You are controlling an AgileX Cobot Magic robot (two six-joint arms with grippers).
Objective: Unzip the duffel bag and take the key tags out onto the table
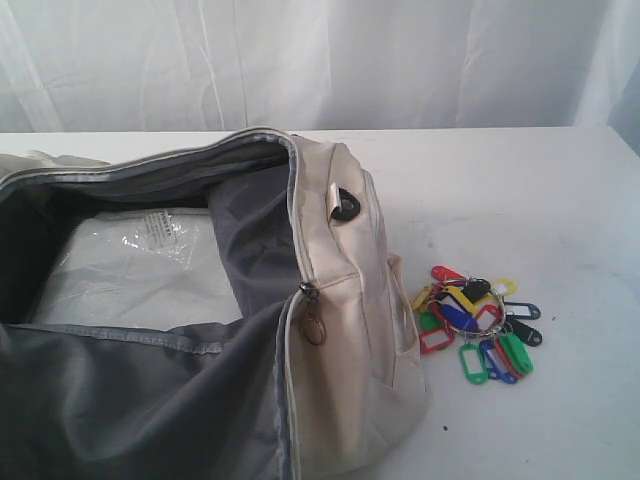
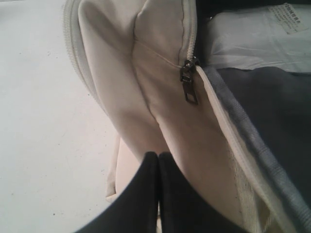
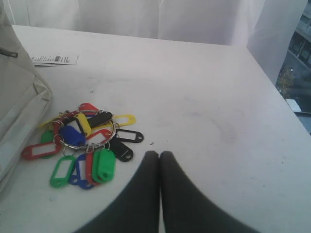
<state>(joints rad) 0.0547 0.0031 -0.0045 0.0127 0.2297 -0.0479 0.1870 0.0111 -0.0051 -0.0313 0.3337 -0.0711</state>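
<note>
- The duffel bag [image 1: 340,300] lies unzipped on the table [image 1: 540,200], with a clear plastic packet [image 1: 140,255] inside against its grey lining.
- The key tags [image 1: 477,320] lie on the table just beside the bag's end (fanned round their metal ring).
- A zipper pull [image 2: 189,86] hangs at the bag's end seam.
- The left gripper [image 2: 158,156] is at the bag's end, fingers closed, most likely on a pinch of its fabric.
- The right gripper [image 3: 159,155] sits beyond the tags from the bag, closed on nothing.
- A paper label [image 3: 53,59] lies near the bag.

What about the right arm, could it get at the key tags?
Probably yes: the key tags lie uncovered on the table, with nothing between them and the shut right gripper.
</note>
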